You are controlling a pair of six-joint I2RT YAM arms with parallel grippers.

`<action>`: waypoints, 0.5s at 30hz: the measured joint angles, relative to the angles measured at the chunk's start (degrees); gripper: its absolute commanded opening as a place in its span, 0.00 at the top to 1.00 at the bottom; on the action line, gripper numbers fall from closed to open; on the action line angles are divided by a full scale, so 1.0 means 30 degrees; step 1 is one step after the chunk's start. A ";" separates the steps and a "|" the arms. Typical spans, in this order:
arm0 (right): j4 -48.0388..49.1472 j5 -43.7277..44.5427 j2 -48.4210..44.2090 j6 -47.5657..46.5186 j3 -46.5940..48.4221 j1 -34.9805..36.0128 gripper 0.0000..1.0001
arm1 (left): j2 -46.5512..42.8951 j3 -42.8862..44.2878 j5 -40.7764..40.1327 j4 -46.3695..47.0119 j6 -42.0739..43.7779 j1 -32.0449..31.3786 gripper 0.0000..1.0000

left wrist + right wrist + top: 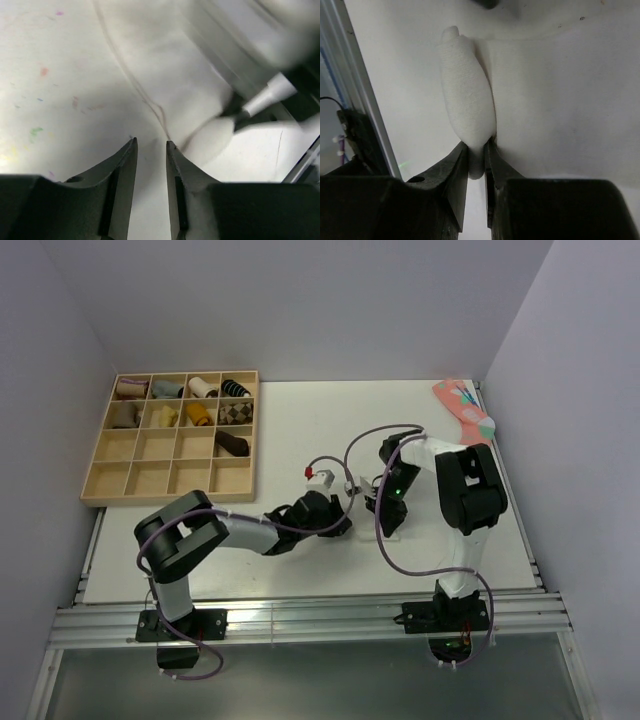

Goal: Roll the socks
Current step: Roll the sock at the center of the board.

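Observation:
The white socks (467,100) lie on the white table, one edge rolled into a stubby tube and the rest spread flat (560,90) beside it. My right gripper (476,142) is shut on the near end of that rolled tube. In the left wrist view the socks' flat fabric (165,60) stretches ahead, and the rolled part (210,142) lies just right of my fingertips. My left gripper (150,142) stands open, nothing between its fingers. In the top view both grippers meet mid-table, left (338,515) and right (383,508), with the socks (392,528) under the right one.
A wooden compartment tray (130,475) at the back left holds several tan, grey, brown and black sock rolls. A coral-pink dotted sock (462,405) lies at the back right corner. A metal rail (300,615) runs along the table's near edge.

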 measured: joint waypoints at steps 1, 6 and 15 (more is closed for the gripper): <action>-0.0357 -0.0029 0.0328 0.0007 0.0321 -0.0044 0.79 | -0.0226 -0.0357 -0.0685 0.0503 0.0612 -0.0437 0.64; -0.1953 -0.0240 0.1902 0.0073 0.1814 -0.0262 0.79 | -0.1035 -0.2426 -0.2783 0.3956 0.3803 -0.2310 0.61; -0.3373 -0.0430 0.3650 0.0342 0.3891 -0.0525 0.79 | -0.1137 -0.3293 -0.3104 0.8262 0.7934 -0.2951 0.56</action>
